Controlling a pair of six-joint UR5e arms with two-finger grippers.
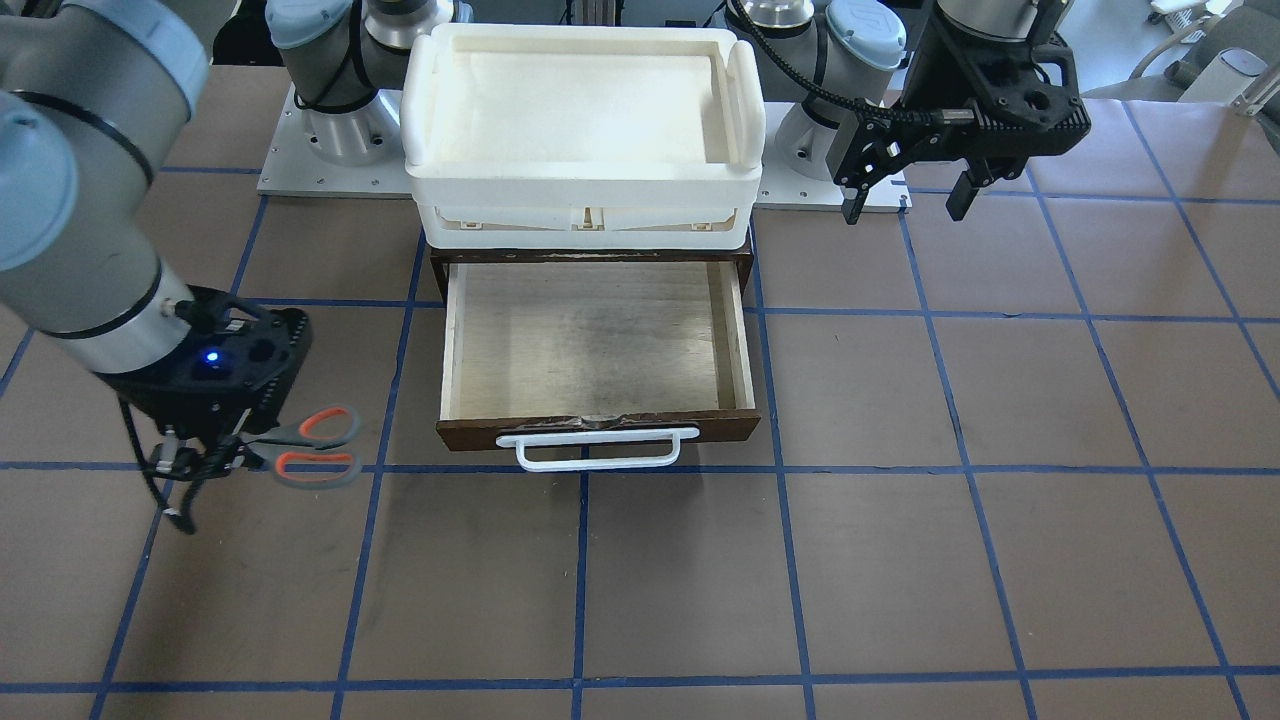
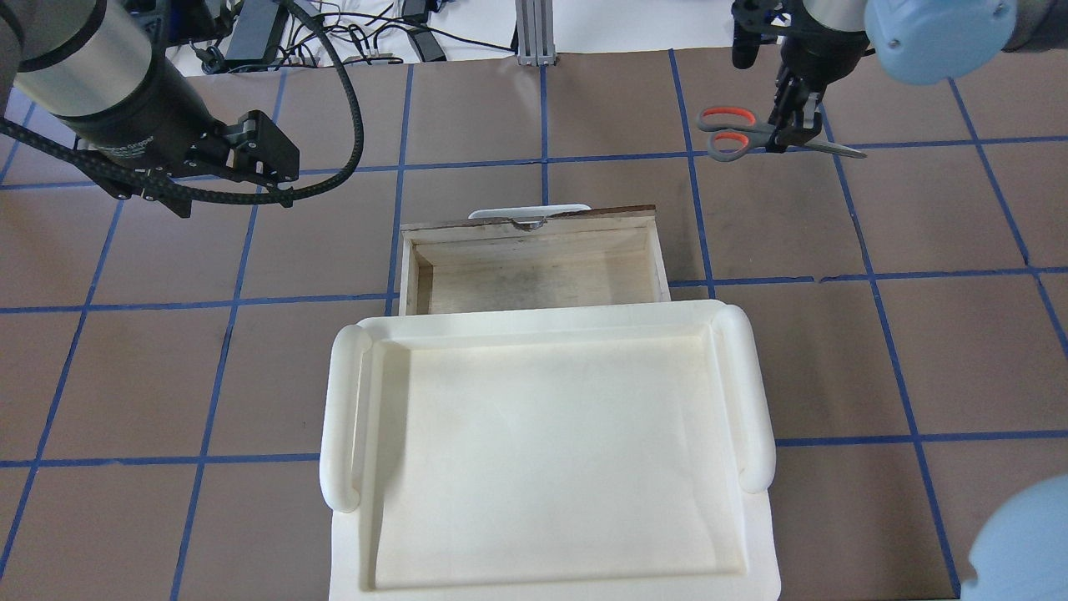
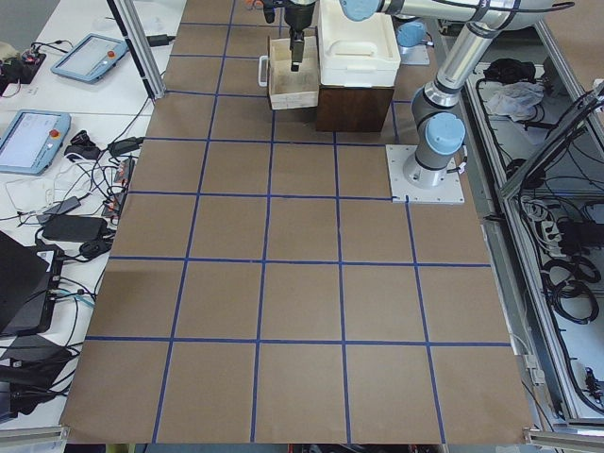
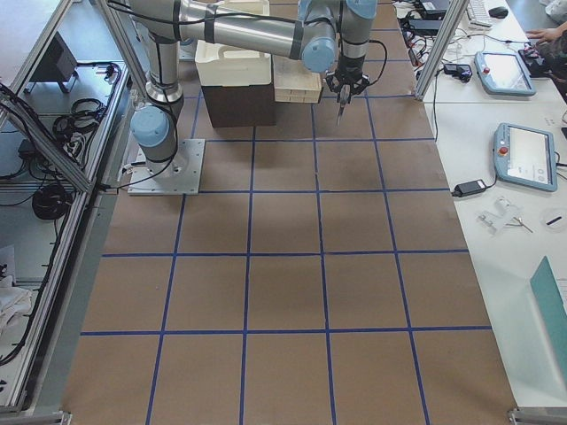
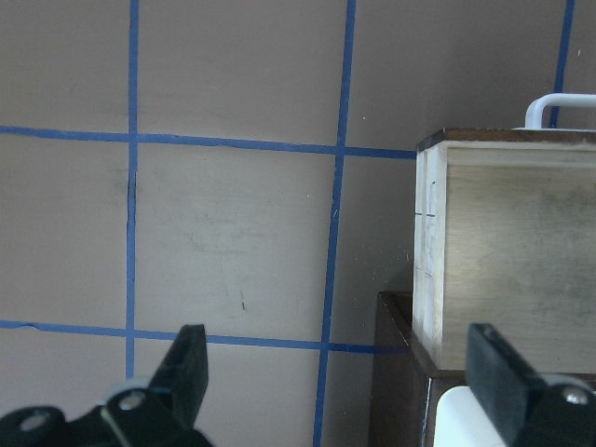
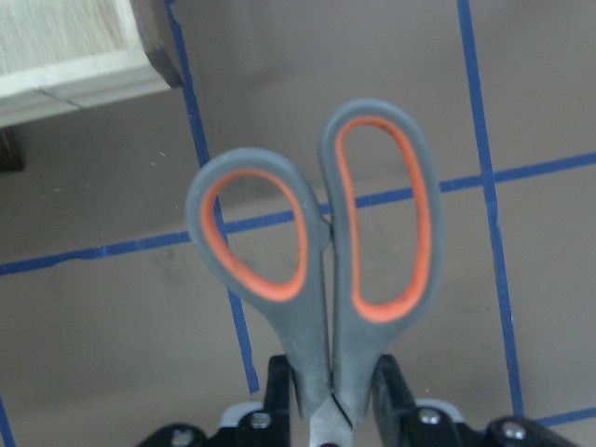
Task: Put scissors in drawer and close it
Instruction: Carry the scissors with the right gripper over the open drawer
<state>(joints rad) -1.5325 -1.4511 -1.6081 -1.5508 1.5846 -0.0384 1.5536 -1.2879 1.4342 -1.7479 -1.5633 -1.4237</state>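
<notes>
Nearest sat the white tray (image 2: 755, 392), then the open drawer (image 1: 600, 340) on the brown, blue-taped tabletop (image 2: 584, 100). At its 1 o'clock the right fingers (image 6: 389, 391) pinched the scissors (image 2: 734, 133). At 10 o'clock the left fingers (image 5: 186, 358) stood wide. Cables (image 2: 350, 33) lay beyond.

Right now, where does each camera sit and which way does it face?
Front-facing: across the table, facing the robot; left gripper, right gripper, drawer.
Overhead: behind the robot, looking down; shares the scissors with front-facing.
Exterior left: table's left end; left arm near.
Exterior right: table's right end; right arm near.
Left wrist: down past open fingers at drawer corner.
Right wrist: along the gripped scissors.
</notes>
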